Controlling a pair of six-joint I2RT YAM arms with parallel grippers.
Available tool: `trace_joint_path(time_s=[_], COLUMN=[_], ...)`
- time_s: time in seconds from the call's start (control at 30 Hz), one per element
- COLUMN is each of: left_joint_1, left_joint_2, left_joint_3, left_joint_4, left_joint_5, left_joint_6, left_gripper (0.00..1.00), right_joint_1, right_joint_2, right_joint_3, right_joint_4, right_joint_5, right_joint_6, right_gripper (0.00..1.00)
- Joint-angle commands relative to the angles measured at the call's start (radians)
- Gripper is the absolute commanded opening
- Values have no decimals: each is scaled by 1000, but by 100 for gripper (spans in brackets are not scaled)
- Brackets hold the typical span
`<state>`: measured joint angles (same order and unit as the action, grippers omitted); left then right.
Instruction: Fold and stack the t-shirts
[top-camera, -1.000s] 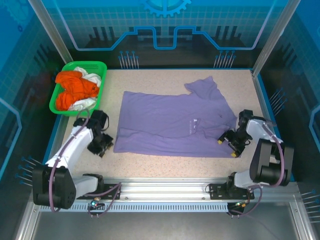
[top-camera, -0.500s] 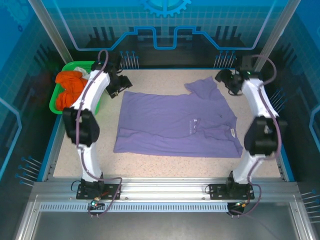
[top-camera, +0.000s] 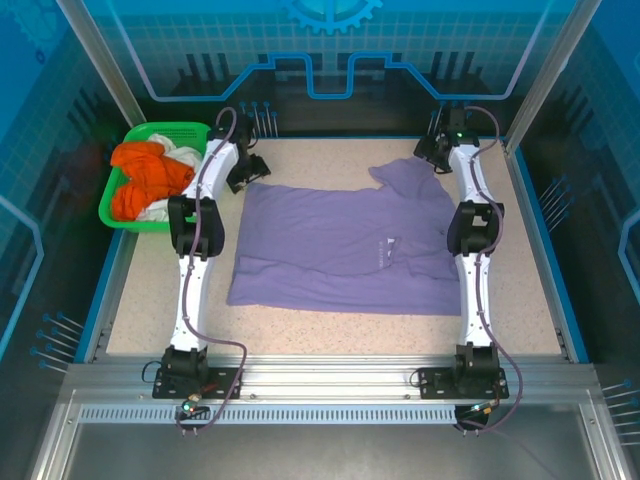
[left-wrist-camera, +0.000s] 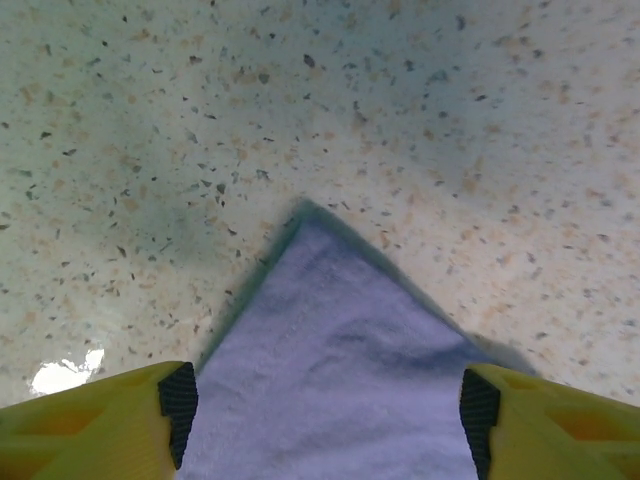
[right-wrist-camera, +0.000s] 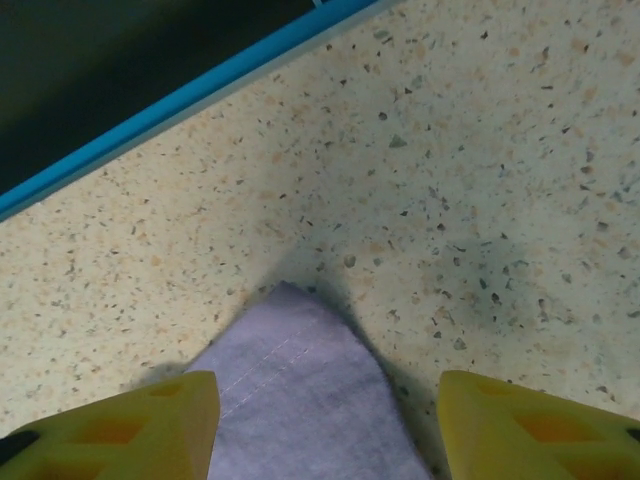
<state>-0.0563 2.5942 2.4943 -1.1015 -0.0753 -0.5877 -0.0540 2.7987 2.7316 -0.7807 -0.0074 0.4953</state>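
My left gripper (left-wrist-camera: 325, 405) and right gripper (right-wrist-camera: 328, 420) hang with jaws apart astride the shirt's (top-camera: 340, 245) far corners, perhaps just touching cloth, so I can pinch both and fold evenly.

T-shirt (left-wrist-camera: 330, 380) matt cloth; table (left-wrist-camera: 420, 110) speckled, smooth.
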Motion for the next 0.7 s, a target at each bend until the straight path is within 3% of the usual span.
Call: trace_joint_path(time_s=[0.0, 0.3, 0.53, 0.67], left_joint_1=[22, 27, 33, 33], left_joint_2=[38, 96, 117, 117], left_joint_3=[31, 46, 45, 40], left_joint_4=[14, 76, 98, 95], left_joint_5=[-11, 24, 62, 51], left_joint_6=[11, 19, 11, 26], left_gripper=[70, 67, 56, 54], right_joint_1=[1, 7, -4, -4], right_joint_2=[-11, 86, 115, 123], right_joint_3=[-39, 41, 59, 58], right_joint_4=[101, 122, 171, 168], right_joint_5=[-20, -39, -90, -121], right_joint_6=[-16, -31, 20, 40], right_gripper=[61, 61, 49, 42])
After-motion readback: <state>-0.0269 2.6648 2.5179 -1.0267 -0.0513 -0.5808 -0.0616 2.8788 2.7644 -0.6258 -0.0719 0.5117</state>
